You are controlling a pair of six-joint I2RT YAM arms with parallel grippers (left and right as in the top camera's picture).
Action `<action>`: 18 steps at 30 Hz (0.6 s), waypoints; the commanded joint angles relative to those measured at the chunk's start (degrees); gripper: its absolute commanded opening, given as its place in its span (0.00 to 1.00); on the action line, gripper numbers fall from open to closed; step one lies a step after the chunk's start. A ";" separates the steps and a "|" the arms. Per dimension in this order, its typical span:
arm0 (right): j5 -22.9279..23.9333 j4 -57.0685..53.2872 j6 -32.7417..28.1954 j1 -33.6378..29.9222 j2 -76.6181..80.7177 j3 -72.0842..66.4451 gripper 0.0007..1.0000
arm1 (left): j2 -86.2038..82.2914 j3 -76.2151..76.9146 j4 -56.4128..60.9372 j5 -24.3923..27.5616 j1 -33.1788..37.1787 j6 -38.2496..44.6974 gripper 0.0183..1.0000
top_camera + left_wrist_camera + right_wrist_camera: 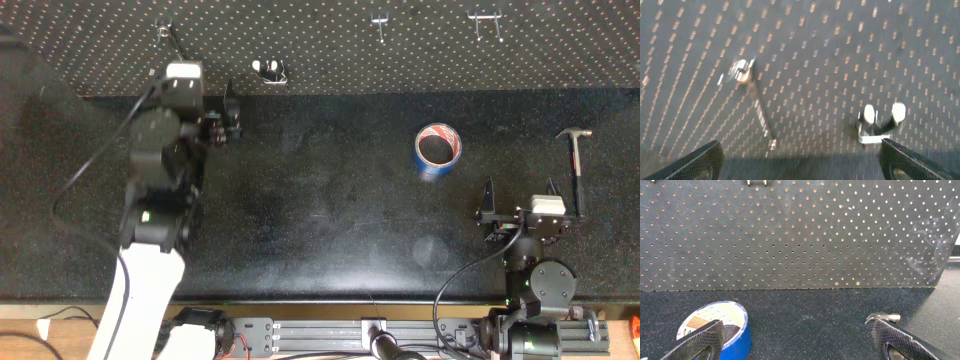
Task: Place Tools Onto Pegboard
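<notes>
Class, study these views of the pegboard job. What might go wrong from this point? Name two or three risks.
1. The hammer has a thin handle and a heavy head. If gripped far from the head, it may tip or slip.
2. The tape roll is round, so a nudge from an open finger might push it away.
3. The left end effector is open and close to the pegboard, so it could knock the white hook.
</notes>
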 commanded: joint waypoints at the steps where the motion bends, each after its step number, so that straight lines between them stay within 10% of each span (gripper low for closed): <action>1: 0.31 -0.28 0.85 0.33 -0.42 -0.26 0.96 | -22.45 -23.74 8.96 10.32 7.26 0.20 1.00; 8: 0.31 -0.26 0.85 0.33 -0.42 -0.26 0.96 | -48.63 -43.50 17.62 13.66 11.34 0.07 1.00; 18: 0.31 -0.28 0.85 0.33 -0.42 -0.26 0.96 | -59.84 -43.47 -3.23 11.02 6.19 0.26 1.00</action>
